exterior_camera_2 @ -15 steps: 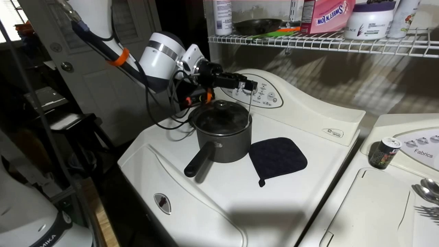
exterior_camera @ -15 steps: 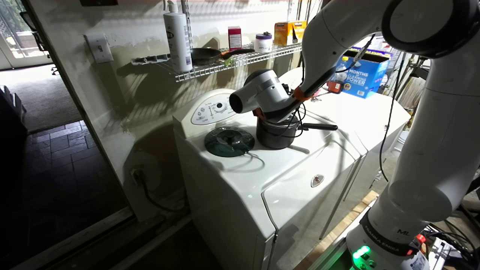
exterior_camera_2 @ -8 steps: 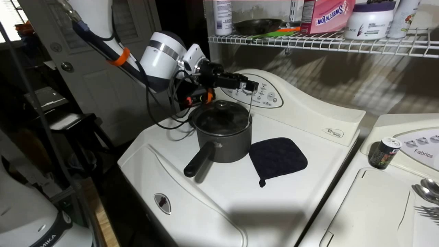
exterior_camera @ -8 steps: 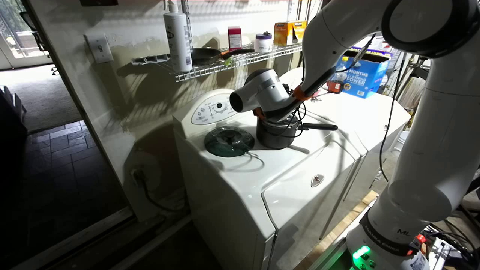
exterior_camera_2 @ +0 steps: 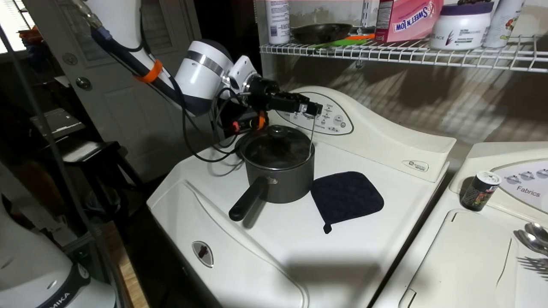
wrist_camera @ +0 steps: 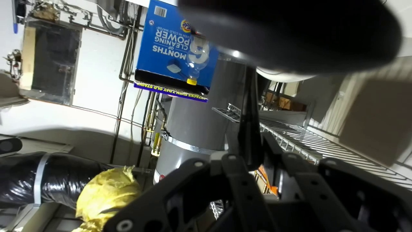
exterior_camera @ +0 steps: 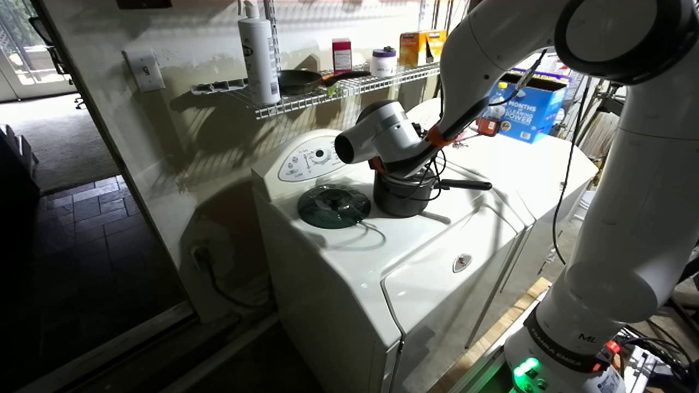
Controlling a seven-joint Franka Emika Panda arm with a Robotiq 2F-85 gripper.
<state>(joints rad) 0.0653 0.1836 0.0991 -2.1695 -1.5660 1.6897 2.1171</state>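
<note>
Gripper (exterior_camera_2: 314,109): closed tight on a thin utensil (exterior_camera_2: 313,133), grip at utensil's upper end. Utensil near-vert., slight tilt, runs from grip down to rim of pot (exterior_camera_2: 286,186); whether its lower end sits inside pot, & type of head, can't be determined. Wrist view: utensil reads as dk. shaft btwn the jaws; blurred dark mass (wrist_camera: 289,35) at top of view, ID unclear.

Pot: upright on white machine (exterior_camera_2: 278,226), w/ handle (exterior_camera_2: 249,199) toward machine's front edge. Holder (exterior_camera_2: 349,196), dk. navy, lies flat just beside pot, loop away from control panel (exterior_camera_2: 340,119). Lid (exterior_camera: 319,215), glass, flat on same machine, just beside pot, per an ext. view. Cable (exterior_camera_2: 209,161) hangs in loops nr. pot.

Adj. machine (exterior_camera_2: 458,261): can (exterior_camera_2: 480,191), upright at back; spoons (exterior_camera_2: 526,240) & forks (exterior_camera_2: 534,264), partly in view; blue box (exterior_camera: 527,112), standing at far end.

Shelf (exterior_camera_2: 398,54), wire, mtd. on wall above, in both ext. views. Load incl. skillet (exterior_camera_2: 321,33), pink box (exterior_camera_2: 409,21), white jar (exterior_camera_2: 460,28) w/ purple cap, orange box (exterior_camera: 413,50), tall white bottle (exterior_camera: 259,63).
</note>
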